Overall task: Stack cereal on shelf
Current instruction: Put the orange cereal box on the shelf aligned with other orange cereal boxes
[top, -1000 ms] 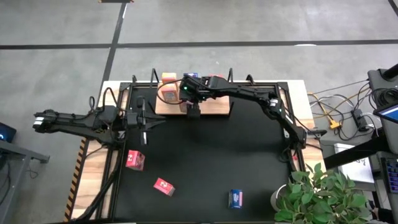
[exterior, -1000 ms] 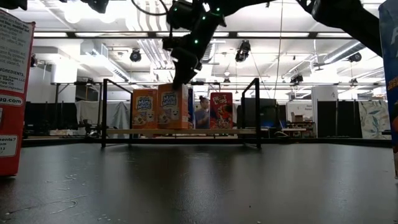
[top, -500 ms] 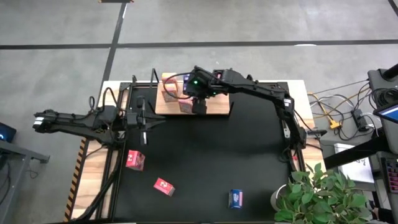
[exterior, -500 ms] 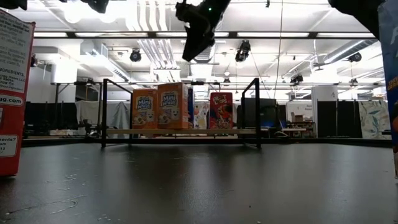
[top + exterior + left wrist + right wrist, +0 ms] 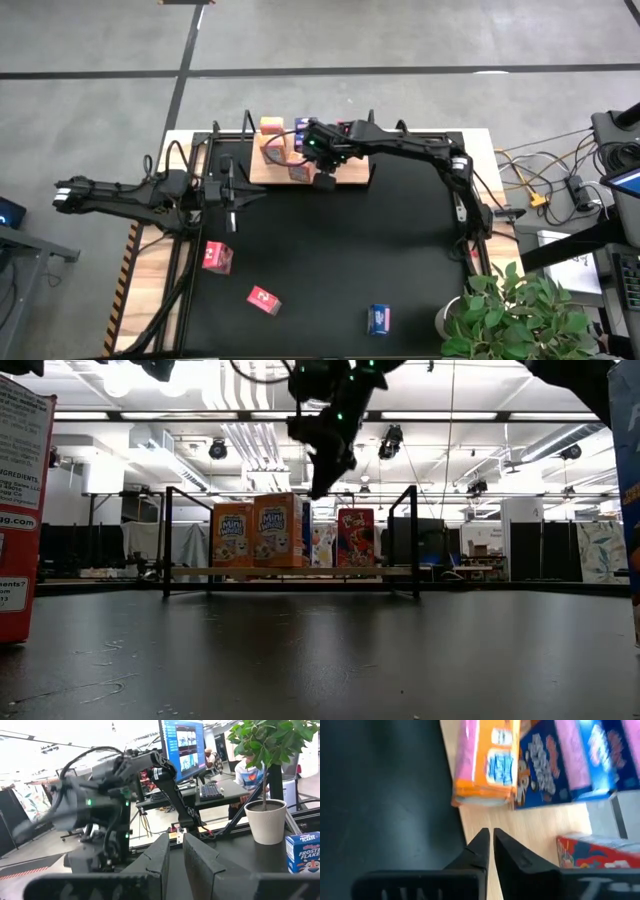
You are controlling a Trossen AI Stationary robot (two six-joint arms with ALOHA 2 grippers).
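Note:
The shelf, a light-wood board (image 5: 352,170) with black posts (image 5: 414,540), stands at the table's far edge. Two orange cereal boxes (image 5: 232,535) (image 5: 278,530), blue boxes (image 5: 545,765) and a red box (image 5: 355,538) stand upright on it. My right gripper (image 5: 325,482) hangs shut and empty above the board's near edge, just right of the near orange box (image 5: 487,760); it also shows in its wrist view (image 5: 490,837). Two red boxes (image 5: 217,257) (image 5: 264,299) and a blue box (image 5: 379,319) lie on the black mat. My left gripper (image 5: 232,195) waits shut at the table's left.
A potted plant (image 5: 505,310) stands at the table's near right corner. In the low view a red box (image 5: 20,510) fills the left edge and a blue box (image 5: 630,490) the right edge. Bare board (image 5: 520,830) lies between the orange box and the red box (image 5: 590,851).
My right gripper has risen off the top of the near orange box, shifted a little toward the table's right edge and come partway down again. The orange box stays upright on the shelf.

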